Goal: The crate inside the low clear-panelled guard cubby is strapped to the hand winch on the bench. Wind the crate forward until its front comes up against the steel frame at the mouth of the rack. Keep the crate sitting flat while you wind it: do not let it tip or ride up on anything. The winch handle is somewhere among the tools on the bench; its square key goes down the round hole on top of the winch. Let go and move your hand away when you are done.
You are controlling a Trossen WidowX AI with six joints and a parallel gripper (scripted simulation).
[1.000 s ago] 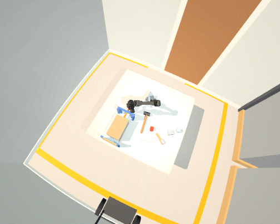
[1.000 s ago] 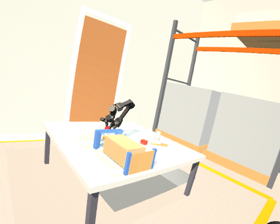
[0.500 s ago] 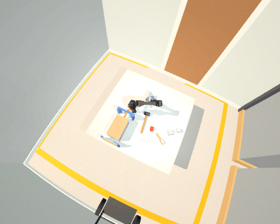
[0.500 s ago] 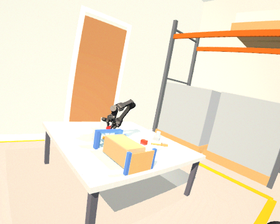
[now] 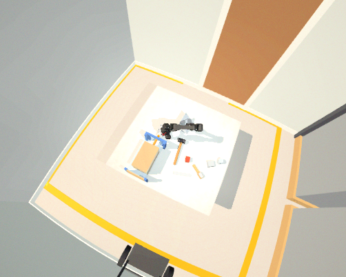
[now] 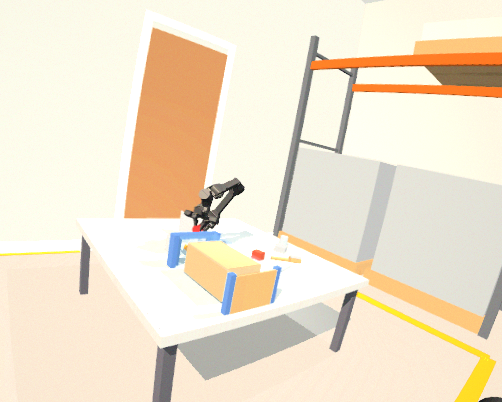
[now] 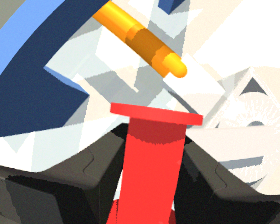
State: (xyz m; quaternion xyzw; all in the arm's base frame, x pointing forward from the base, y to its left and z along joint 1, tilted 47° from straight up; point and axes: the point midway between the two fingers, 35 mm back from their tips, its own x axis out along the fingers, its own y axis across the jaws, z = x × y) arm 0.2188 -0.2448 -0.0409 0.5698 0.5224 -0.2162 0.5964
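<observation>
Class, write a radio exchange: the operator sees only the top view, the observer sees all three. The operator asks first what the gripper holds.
Operator: From above the gripper is a dark clump. What is in it?
Observer: The gripper is shut on a red handle with a wider flat rim, seen close in the wrist view.
Operator: I see the tan crate from its top only. What stands at the end away from the arm?
Observer: In the exterior view, an upright tan panel between two blue posts.
</observation>
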